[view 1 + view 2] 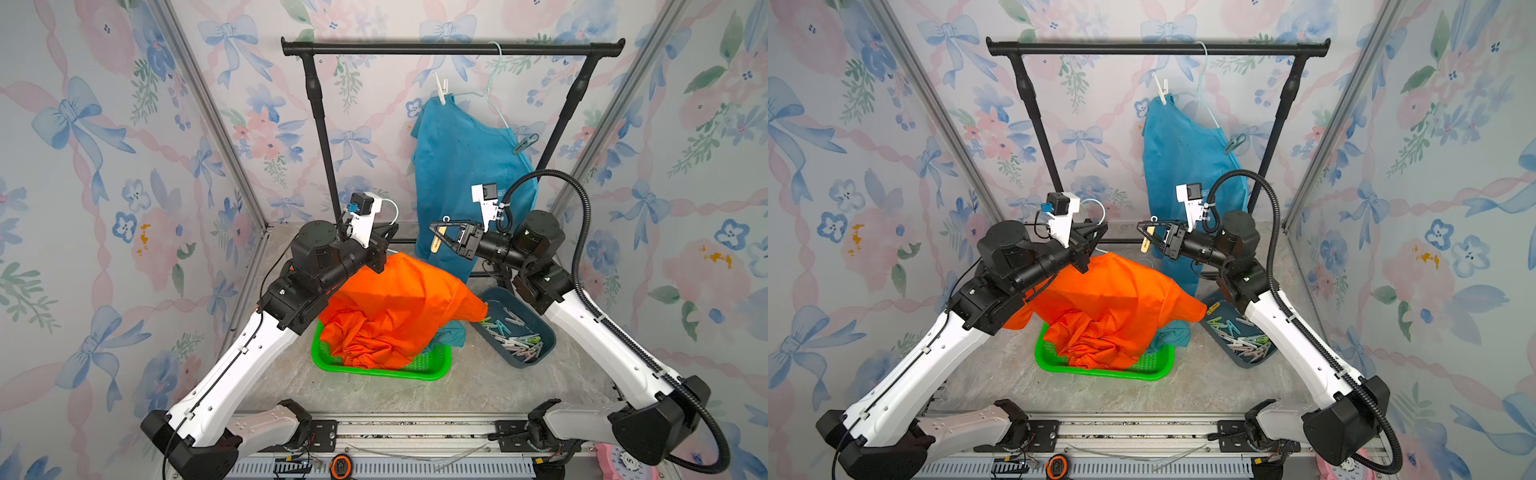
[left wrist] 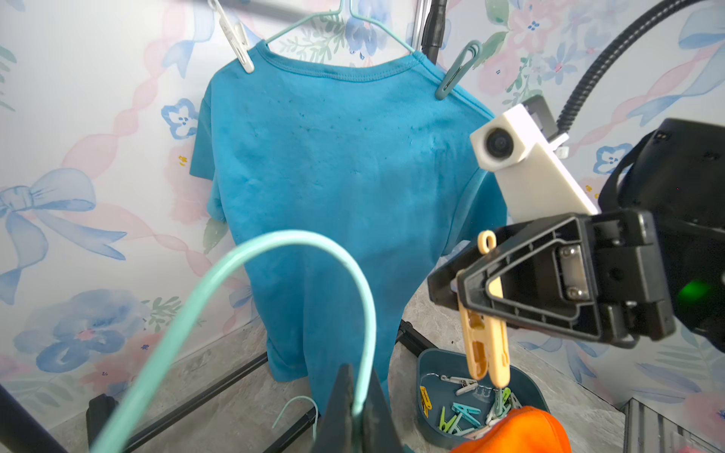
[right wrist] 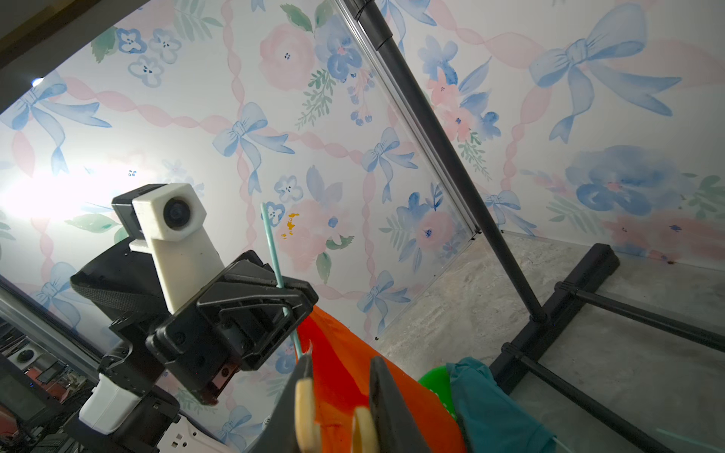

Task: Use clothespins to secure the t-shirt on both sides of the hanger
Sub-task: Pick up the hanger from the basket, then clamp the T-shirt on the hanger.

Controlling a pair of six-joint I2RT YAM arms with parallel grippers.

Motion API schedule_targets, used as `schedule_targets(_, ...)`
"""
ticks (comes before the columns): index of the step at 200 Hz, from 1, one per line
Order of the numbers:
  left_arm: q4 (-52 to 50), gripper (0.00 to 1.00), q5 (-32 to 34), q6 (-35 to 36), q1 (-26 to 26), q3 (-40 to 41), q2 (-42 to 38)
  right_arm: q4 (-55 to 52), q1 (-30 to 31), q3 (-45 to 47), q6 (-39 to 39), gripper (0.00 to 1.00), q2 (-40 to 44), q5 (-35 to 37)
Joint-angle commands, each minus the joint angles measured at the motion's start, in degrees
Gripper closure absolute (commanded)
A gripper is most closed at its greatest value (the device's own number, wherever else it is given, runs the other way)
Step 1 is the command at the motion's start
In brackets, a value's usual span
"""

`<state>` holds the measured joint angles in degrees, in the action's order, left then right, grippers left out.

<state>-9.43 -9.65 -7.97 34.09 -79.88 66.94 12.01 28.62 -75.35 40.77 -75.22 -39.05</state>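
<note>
In both top views we see the left gripper (image 1: 390, 232) closed tight, with the orange t-shirt (image 1: 399, 307) draped below it over the green basket (image 1: 374, 373). Just beside it, the right gripper (image 1: 433, 227) pinches a cream clothespin (image 1: 439, 241). The spare clothespins (image 1: 515, 338) lie in the dark tray (image 1: 549, 332).

From the left wrist, the thin mint hanger (image 2: 274, 251) arcs out of the shut fingertips. The held pin points downward in front of the blue t-shirt (image 2: 345, 164), already pegged at both shoulders.

From the right wrist, two cream ends of the pin sit between the fingers (image 3: 382, 392).

We judge the pin light, stiff and rather slippery, so we would squeeze it by its handle ends and let it bite where the soft cloth lies over the hanger's wire shoulder
</note>
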Motion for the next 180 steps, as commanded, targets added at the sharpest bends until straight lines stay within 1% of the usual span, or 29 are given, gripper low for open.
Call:
schedule_targets(1, 2.99, 1.00, -2.33, -0.47, -0.58, -3.60, 1.12, 4.33, 0.64, 0.26, 1.46, 0.76, 0.43, -1.75)
schedule_targets(50, 3.88, 1.00, -3.18, -1.17, -0.95, -5.61, 3.51, 6.08, 0.80, 4.41, 0.89, 0.77, 2.41, -1.73)
schedule_targets(117, 4.35, 1.00, -2.41, -1.44, -1.10, -8.07, 5.99, 7.29, 0.64, 7.51, 0.21, 0.82, 4.69, -1.05)
schedule_targets(180, 5.45, 1.00, -1.28, -3.17, -2.09, -10.08, 6.80, 10.16, 0.65, 11.93, -0.42, 0.86, 6.37, 0.09)
